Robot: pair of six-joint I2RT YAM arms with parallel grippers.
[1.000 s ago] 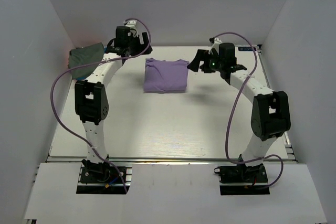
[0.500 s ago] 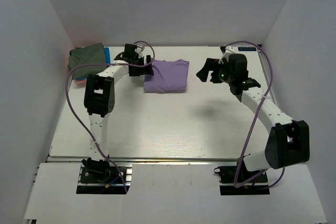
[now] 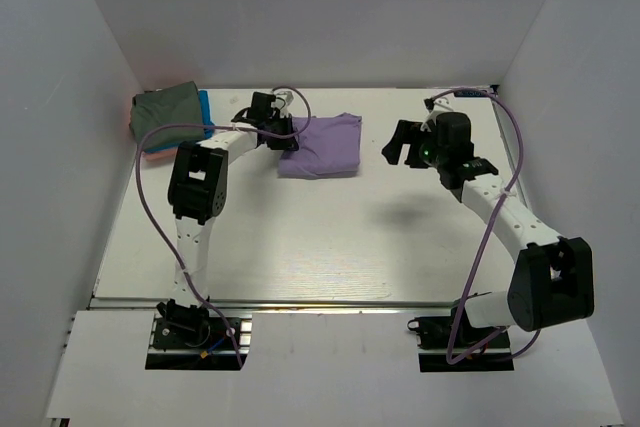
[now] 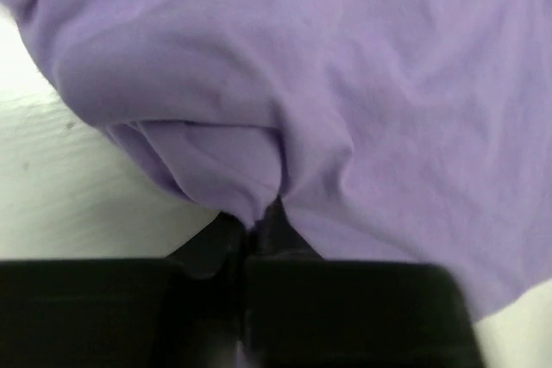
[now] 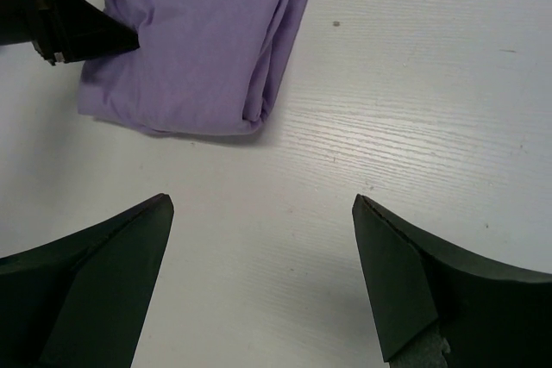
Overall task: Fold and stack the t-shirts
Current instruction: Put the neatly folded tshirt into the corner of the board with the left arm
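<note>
A folded lavender t-shirt (image 3: 325, 145) (image 5: 203, 40) lies at the back middle of the table. My left gripper (image 3: 284, 136) (image 4: 259, 220) is at the shirt's left edge, shut on a pinched fold of the lavender cloth (image 4: 345, 84). Its dark tip (image 5: 90, 34) also shows in the right wrist view. My right gripper (image 3: 401, 144) (image 5: 259, 204) hovers to the right of the shirt, open, with only bare table between its fingers. At the back left corner sits a stack of folded t-shirts: olive-grey (image 3: 168, 107) on top, bright blue (image 3: 204, 104) and salmon-pink (image 3: 139, 133) edges showing beneath.
White walls close in the table (image 3: 300, 237) on the left, back and right. The left arm's purple cable (image 3: 150, 217) loops over the left side of the table; the right arm's cable (image 3: 480, 237) hangs by its forearm.
My left gripper came down to the lavender shirt's left edge and shut on it. The right arm drew back to the right, gripper still open.
</note>
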